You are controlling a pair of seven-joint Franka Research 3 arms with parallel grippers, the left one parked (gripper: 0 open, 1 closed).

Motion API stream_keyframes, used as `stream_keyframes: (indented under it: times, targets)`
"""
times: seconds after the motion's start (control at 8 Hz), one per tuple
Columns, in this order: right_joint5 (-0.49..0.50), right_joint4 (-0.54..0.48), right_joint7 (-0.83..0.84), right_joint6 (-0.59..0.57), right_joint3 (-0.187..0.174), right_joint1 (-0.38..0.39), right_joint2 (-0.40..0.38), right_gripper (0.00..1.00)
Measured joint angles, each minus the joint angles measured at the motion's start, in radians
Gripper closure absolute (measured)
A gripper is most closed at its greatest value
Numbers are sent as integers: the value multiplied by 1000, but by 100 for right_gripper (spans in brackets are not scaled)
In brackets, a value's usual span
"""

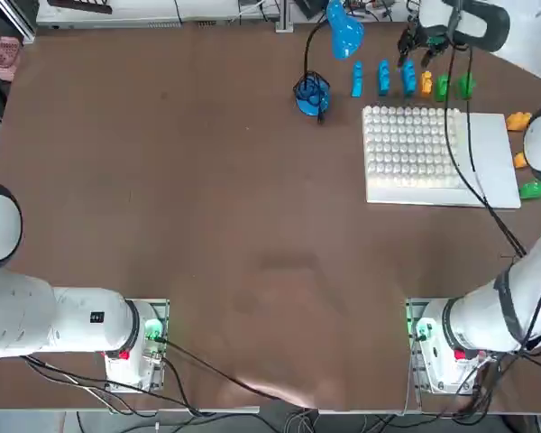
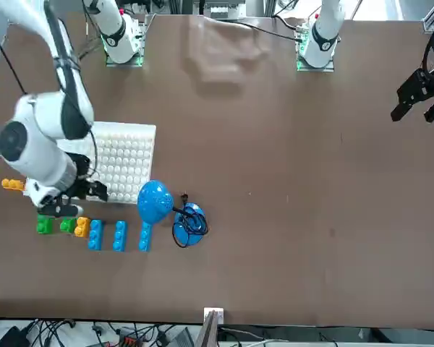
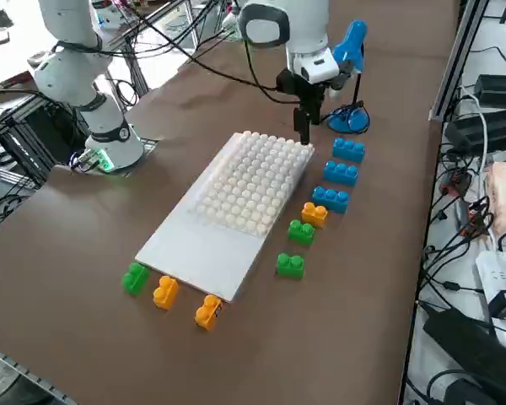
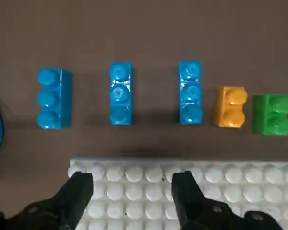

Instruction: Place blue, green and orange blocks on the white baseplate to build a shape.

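You see the right gripper (image 4: 133, 191) spread wide and empty over the studded edge of the white baseplate (image 4: 240, 191), with 3 blue blocks (image 4: 120, 93) lying just beyond it.

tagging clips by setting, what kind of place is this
Most likely a robotics lab: two white robot arms bolted to a brown table, loose cables and power strips along its edge, and small glossy plastic toy bricks beside a white studded baseplate, under the right end effector.
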Motion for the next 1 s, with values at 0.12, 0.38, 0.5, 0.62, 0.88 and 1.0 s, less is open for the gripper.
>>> stream_keyframes:
  times: [0.12,0.38,0.5,0.62,0.88,1.0]
  targets:
    - [0,0,15,48,0,15,35,0]
    - [0,1,24,141,-1,23,98,0]
    - [0,2,25,187,-4,22,129,0]
    - [0,14,25,214,-5,21,158,0]
    - [0,62,28,222,-6,21,204,0]
    - [0,104,28,223,-6,21,232,0]
